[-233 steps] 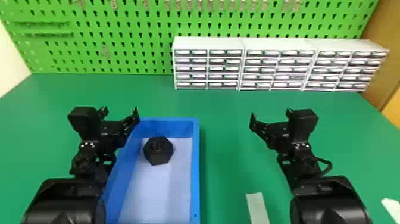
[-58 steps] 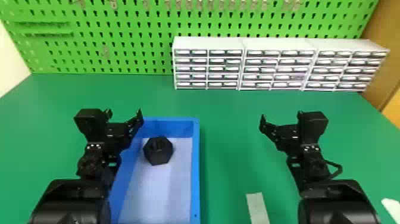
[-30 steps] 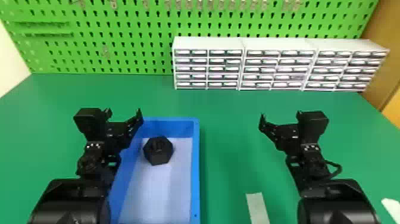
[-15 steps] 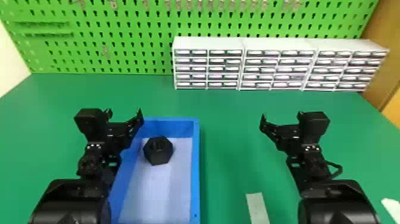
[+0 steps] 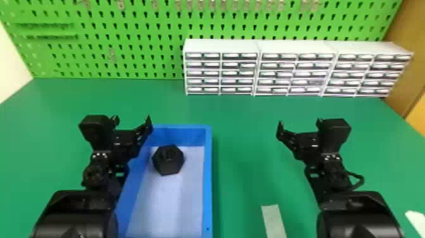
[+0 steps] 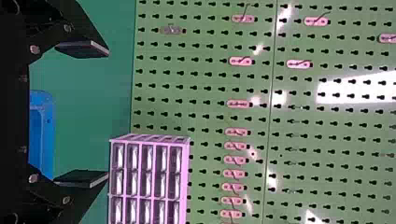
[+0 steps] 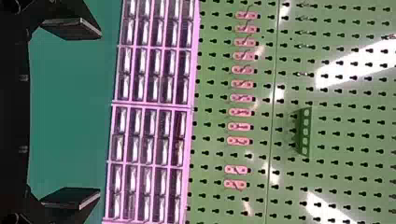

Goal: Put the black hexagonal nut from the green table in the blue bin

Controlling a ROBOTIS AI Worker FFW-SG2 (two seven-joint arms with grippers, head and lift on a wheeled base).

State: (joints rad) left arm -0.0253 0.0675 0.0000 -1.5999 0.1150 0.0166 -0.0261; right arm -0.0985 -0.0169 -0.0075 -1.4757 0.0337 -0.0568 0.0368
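The black hexagonal nut (image 5: 168, 159) lies inside the blue bin (image 5: 207, 177), on its pale floor near the far end. Over the bin's left side is my left gripper (image 5: 132, 121), to the left of the nut and apart from it. My right gripper (image 5: 299, 124) stands over the green table (image 5: 243, 142), well right of the bin. In the left wrist view the left gripper (image 6: 107, 113) has its fingers wide apart with nothing between them, and a corner of the bin (image 6: 48, 121) appears behind. The right wrist view has the right gripper (image 7: 100, 113) likewise open and holding nothing.
White drawer cabinets (image 5: 294, 68) line the table's back right, before a green pegboard (image 5: 126, 41). A pale strip (image 5: 273, 221) lies on the table between bin and right arm; another white piece (image 5: 416, 220) is at the right edge.
Compared with the oldest frame, both grippers stand somewhat farther right, the right one more so. The nut and bin have kept their places. Over the last second the arms have hardly moved.
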